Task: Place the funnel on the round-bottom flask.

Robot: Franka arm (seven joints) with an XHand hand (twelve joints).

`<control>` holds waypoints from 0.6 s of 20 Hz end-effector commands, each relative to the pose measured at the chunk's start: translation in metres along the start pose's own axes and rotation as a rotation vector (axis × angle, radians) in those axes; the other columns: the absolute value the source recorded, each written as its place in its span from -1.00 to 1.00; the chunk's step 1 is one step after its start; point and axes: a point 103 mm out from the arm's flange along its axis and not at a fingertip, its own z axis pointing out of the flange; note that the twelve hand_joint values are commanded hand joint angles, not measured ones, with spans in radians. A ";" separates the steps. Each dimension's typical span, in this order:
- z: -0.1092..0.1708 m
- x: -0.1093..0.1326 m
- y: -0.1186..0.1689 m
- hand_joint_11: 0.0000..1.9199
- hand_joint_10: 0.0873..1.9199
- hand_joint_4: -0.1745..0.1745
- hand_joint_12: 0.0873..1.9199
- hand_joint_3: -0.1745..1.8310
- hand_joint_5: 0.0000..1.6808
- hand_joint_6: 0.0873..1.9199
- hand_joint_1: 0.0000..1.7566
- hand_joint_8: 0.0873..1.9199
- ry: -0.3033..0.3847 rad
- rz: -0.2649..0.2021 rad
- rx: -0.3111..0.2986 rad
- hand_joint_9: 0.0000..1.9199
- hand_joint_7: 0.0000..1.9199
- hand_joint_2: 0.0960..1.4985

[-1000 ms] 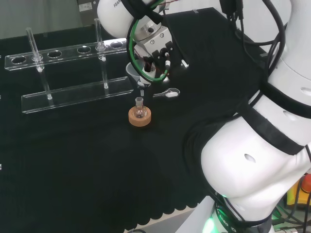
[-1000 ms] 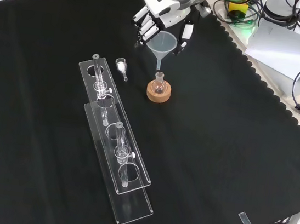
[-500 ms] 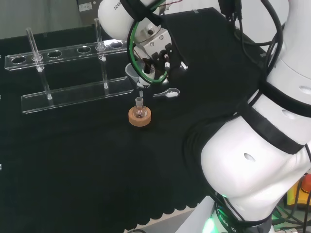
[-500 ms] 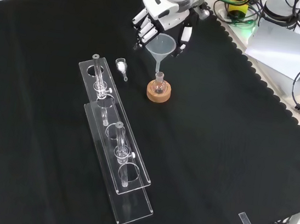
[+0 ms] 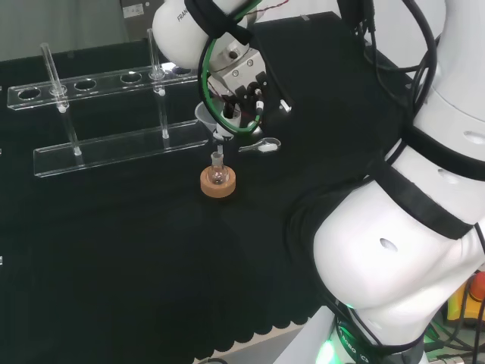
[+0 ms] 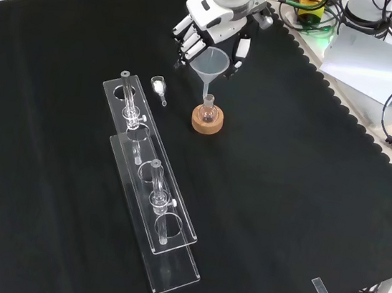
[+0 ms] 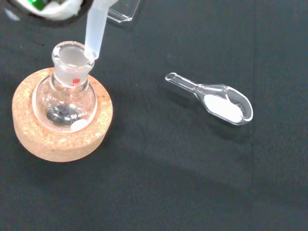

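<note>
Gripping the funnel (image 6: 210, 63), the hand (image 6: 216, 20) holds its stem at the flask (image 7: 67, 94) mouth; scoop (image 7: 216, 100) and rack (image 6: 149, 184) lie nearby.

A robot hand (image 6: 210, 27) reaches in from the top, fingers curled around a clear funnel (image 6: 210, 64). The funnel's stem points down at the neck of a small round-bottom flask (image 6: 208, 109) on a cork ring (image 6: 207, 122), on the black surface (image 6: 284, 187).

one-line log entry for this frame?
hand: shut on funnel | stem at round-bottom flask mouth, not seated | flask on cork ring
</note>
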 end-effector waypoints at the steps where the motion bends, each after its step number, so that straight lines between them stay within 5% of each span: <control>1: 0.001 0.001 0.000 -0.57 -0.36 -0.40 0.36 -0.27 -0.37 -0.89 -0.13 -0.22 -0.002 -0.001 0.002 -0.10 -0.44 -0.18; 12: 0.004 0.003 0.002 -0.56 -0.36 -0.41 0.35 -0.27 -0.38 -0.88 -0.13 -0.22 -0.001 -0.003 0.010 -0.10 -0.44 -0.18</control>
